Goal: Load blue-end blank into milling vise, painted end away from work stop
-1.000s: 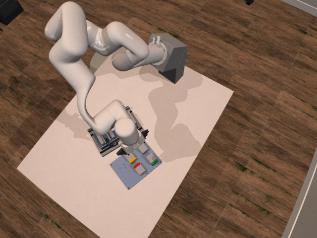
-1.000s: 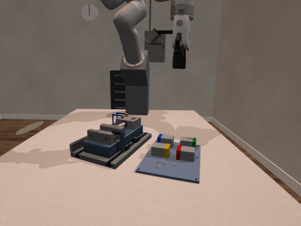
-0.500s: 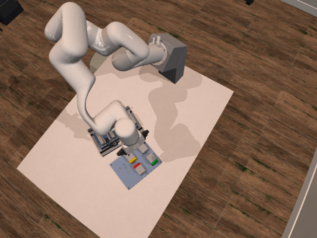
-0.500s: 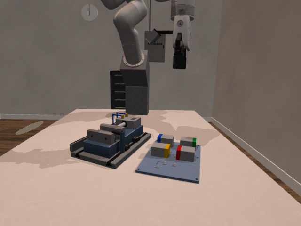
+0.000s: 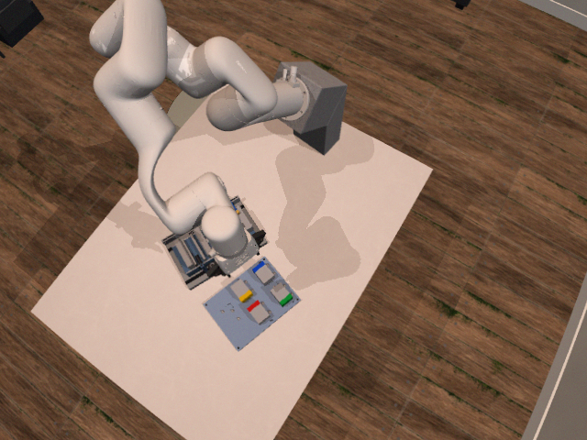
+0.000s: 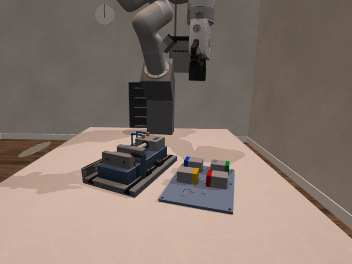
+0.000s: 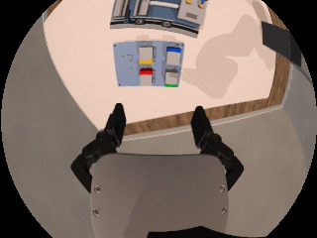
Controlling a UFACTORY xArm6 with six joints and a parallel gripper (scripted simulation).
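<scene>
The blank with the blue end [image 5: 263,272] [image 6: 194,162] [image 7: 173,56] lies flat on the blue-grey infeed plate [image 5: 227,318] [image 6: 198,202] [image 7: 125,69], in the back corner nearest the vise. The milling vise [image 5: 188,253] [image 6: 125,170] [image 7: 154,8] stands beside the plate with nothing between its jaws. Its fixed jaw [image 6: 117,159] is the near block; the hoses [image 6: 138,133] are at the far block. My gripper [image 6: 197,73] [image 7: 158,112] is open and empty, pointing down, high above the back of the plate. In the overhead view the fingertips show beside the wrist.
Three other blanks lie on the plate: yellow end [image 5: 241,290] [image 6: 187,174] [image 7: 146,59], red end [image 5: 259,312] [image 6: 217,179] [image 7: 146,77], green end [image 5: 281,293] [image 6: 219,165] [image 7: 170,78]. Small pegs [image 6: 193,192] stand on the plate's front part. The arm's grey base [image 6: 157,108] stands at the table's back.
</scene>
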